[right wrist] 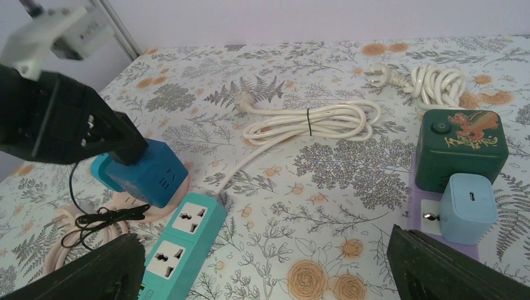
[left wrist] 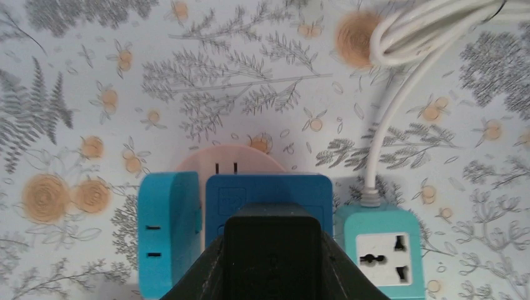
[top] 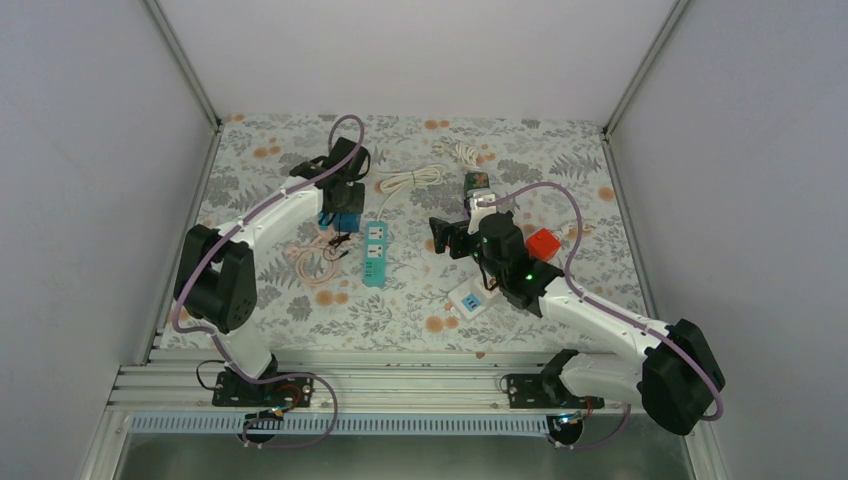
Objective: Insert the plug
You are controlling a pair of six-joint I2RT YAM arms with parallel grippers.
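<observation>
The left fingers grip the blue plug beside the teal power strip, not yet inserted; the right fingers hang wide open.

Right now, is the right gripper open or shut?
Open: in the right wrist view the right gripper has its fingers wide apart at the lower corners, with nothing held between them.

blue cube plug, gripped, beside teal strip

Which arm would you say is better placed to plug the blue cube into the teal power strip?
Left, I think: its hand grips the blue cube just beside the teal power strip, while the right hand hangs open and empty, farther off.
</observation>
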